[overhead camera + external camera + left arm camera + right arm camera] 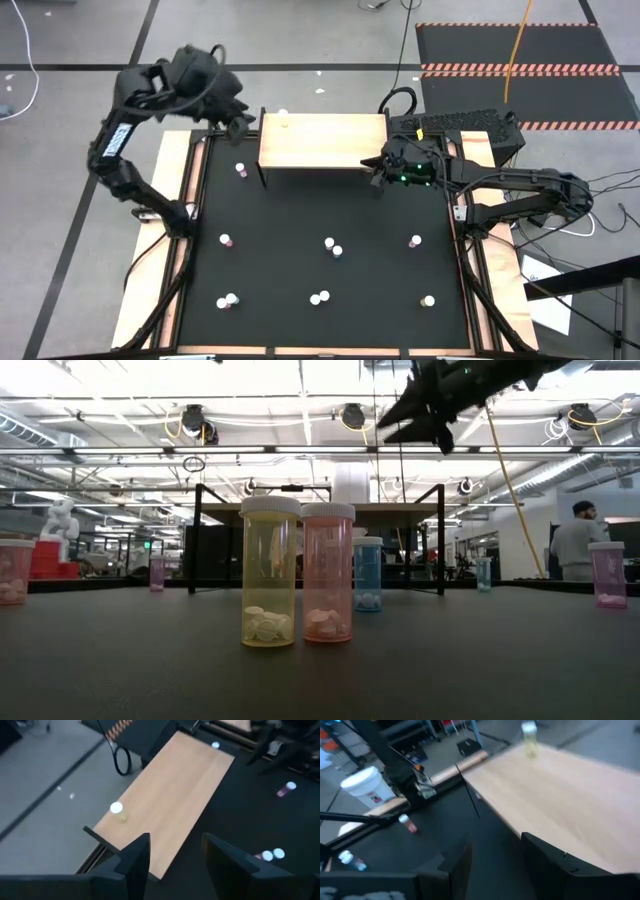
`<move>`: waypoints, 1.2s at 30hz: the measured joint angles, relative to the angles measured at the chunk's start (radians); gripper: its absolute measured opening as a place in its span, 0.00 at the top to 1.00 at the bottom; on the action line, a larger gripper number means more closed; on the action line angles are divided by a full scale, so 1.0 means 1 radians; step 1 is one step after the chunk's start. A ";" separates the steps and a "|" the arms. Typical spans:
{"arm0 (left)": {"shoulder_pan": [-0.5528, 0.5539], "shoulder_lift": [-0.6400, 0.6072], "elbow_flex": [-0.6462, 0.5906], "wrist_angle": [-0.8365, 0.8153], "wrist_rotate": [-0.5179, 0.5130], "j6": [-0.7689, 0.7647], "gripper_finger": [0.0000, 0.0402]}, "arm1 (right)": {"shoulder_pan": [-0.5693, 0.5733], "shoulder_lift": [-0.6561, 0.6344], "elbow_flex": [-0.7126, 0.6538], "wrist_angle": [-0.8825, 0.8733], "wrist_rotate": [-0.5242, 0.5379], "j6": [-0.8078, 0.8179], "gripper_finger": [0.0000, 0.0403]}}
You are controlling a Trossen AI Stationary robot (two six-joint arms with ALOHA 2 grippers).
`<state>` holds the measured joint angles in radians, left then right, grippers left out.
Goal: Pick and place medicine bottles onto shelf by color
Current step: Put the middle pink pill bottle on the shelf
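Shelf point(322, 141) at far side w/ one yellow bottle point(285, 123) on far-left corner. Rest on table point(300, 210); front yellow bottle point(269, 572) & pink bottle point(327, 572) hold pills. Left gripper point(175, 857) & right gripper point(495, 855) both empty, fingers apart.

Yellow bottle point(269, 573), pink bottle point(327, 572), blue bottle point(367, 574) — light-wood shelf point(322, 140), blk table point(320, 210)

Yellow bottle point(269, 573) touching pink bottle point(327, 573); shelf point(318, 510) behind.
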<state>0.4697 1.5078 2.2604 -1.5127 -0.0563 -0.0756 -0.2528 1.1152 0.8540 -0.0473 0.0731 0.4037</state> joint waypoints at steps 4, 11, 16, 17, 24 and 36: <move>-0.157 -0.042 -0.013 0.006 -0.138 -0.078 0.55 | 0.044 -0.008 -0.040 0.032 -0.022 0.064 0.59; -0.405 -0.168 -0.274 0.130 -0.316 -0.159 0.55 | 0.204 -0.010 -0.050 0.037 0.143 0.177 0.59; -0.532 -0.314 -0.574 0.369 -0.358 -0.219 0.55 | 0.335 -0.010 -0.049 0.055 0.295 0.300 0.59; -0.560 -0.342 -0.635 0.429 -0.352 -0.234 0.55 | 0.365 -0.010 -0.050 0.053 0.328 0.323 0.59; -0.754 -0.414 -1.044 0.892 -0.175 -0.223 0.55 | 0.558 -0.001 -0.049 0.066 0.496 0.507 0.59; -0.720 -0.058 -1.370 1.685 -0.090 -0.041 0.45 | 0.761 -0.047 -0.048 0.085 0.680 0.588 0.59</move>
<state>-0.2499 1.4496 0.8906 0.1718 -0.1464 -0.1165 0.5079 1.0687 0.8059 0.0376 0.7534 0.9916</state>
